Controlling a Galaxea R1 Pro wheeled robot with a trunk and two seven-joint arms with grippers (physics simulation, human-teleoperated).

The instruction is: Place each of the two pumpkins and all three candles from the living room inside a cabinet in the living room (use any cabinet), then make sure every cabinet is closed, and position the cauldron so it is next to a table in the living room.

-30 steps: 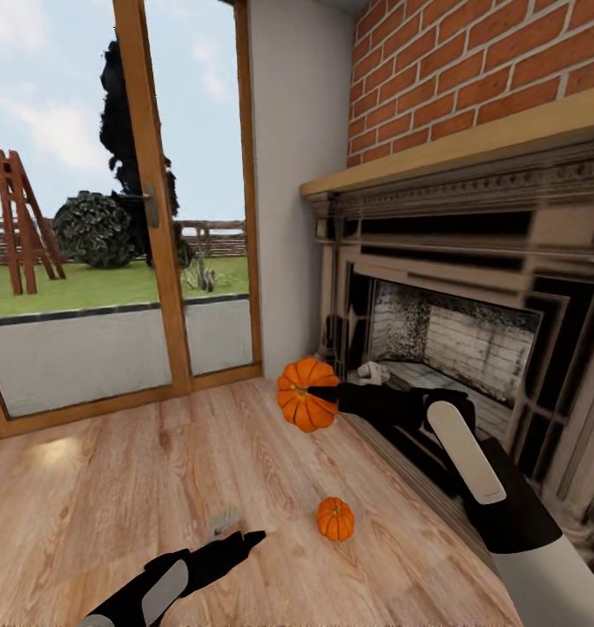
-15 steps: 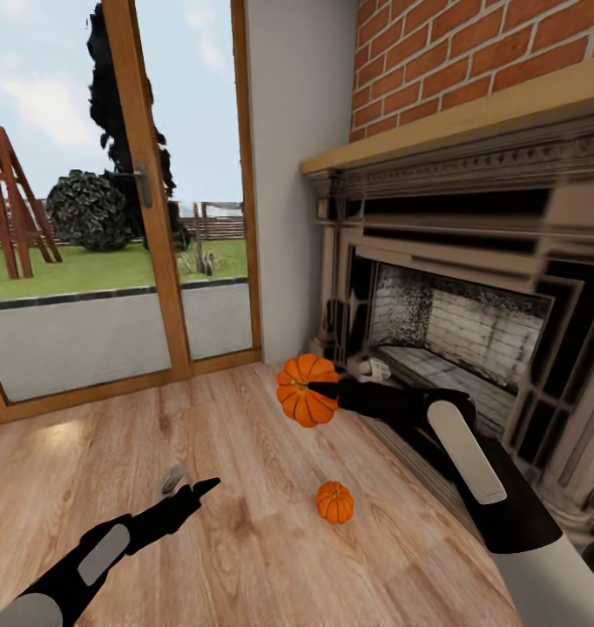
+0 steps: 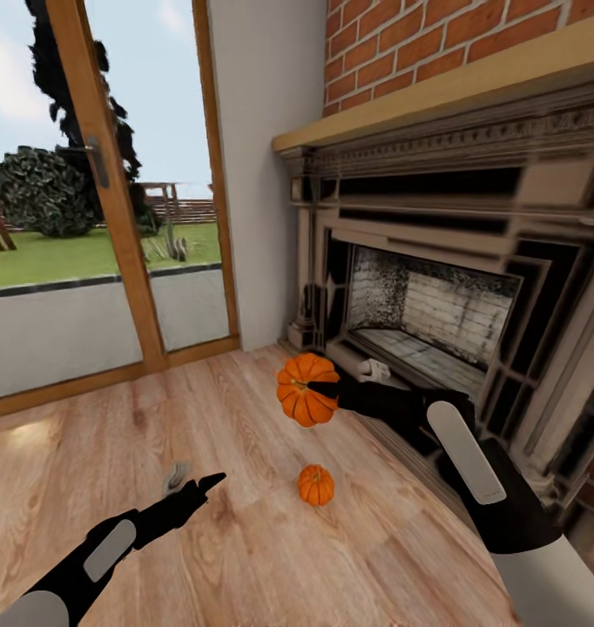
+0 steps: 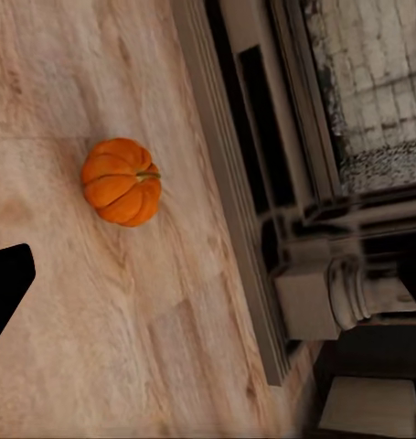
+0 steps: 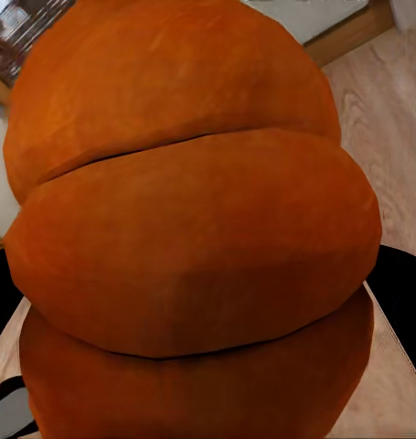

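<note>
Head camera looking down over a wooden floor [image 3: 245, 540] beside a brick fireplace [image 3: 436, 313], with a glass door [image 3: 97, 218] to a garden at ten o'clock. The right pincer [image 3: 319, 390], reaching in from four o'clock, is clamped on a large orange pumpkin [image 3: 304, 390] held in the air near the centre of the view; in the right wrist camera that pumpkin's ribbed skin [image 5: 194, 238] is pressed close between the dark fingers. A smaller pumpkin [image 3: 315, 485] sits on the floor just below it, toward six o'clock, near the hearth edge. The left pincer [image 3: 201, 484], at seven o'clock, hangs over bare floor holding nothing; whether its jaws are spread cannot be told. The left wrist camera shows the small pumpkin [image 4: 122, 181] on the boards.
</note>
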